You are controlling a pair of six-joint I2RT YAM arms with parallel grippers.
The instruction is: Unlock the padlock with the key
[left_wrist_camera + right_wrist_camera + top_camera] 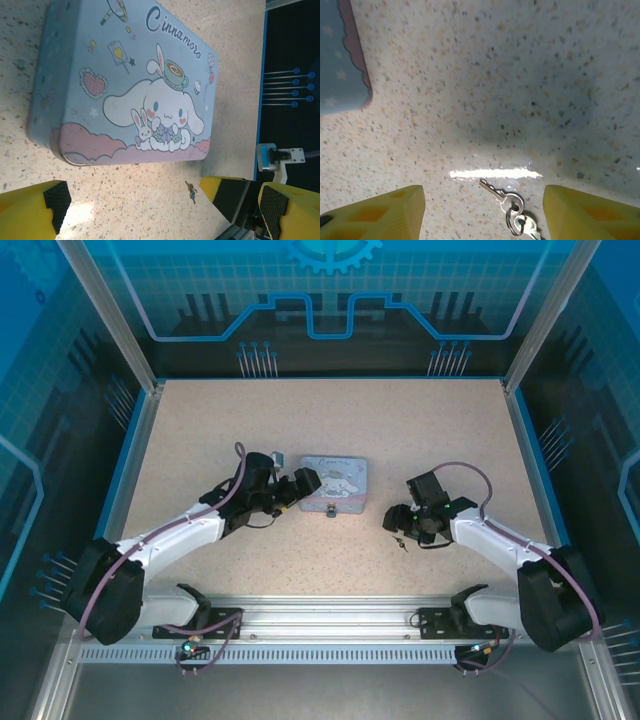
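The key [495, 191], a thin silver key on a ring with a second key, lies on the speckled table. My right gripper [484, 194] is open, one yellow finger on each side of the key, neither touching it. From above the key [401, 544] lies just under the right gripper [403, 529]. The padlock [330, 508] is a tiny dark speck at the tin's near edge. My left gripper [299, 490] is open and holds nothing, at the tin's left end. In the left wrist view the key [190, 191] lies past the tin's pink edge, beside a finger [220, 186] of the right gripper.
The pale blue cartoon tin [335, 482] lies flat mid-table, lid up. It takes up most of the left wrist view [125, 85], and its corner [340, 60] shows from the right wrist. Blue table rims [525, 440] bound the surface.
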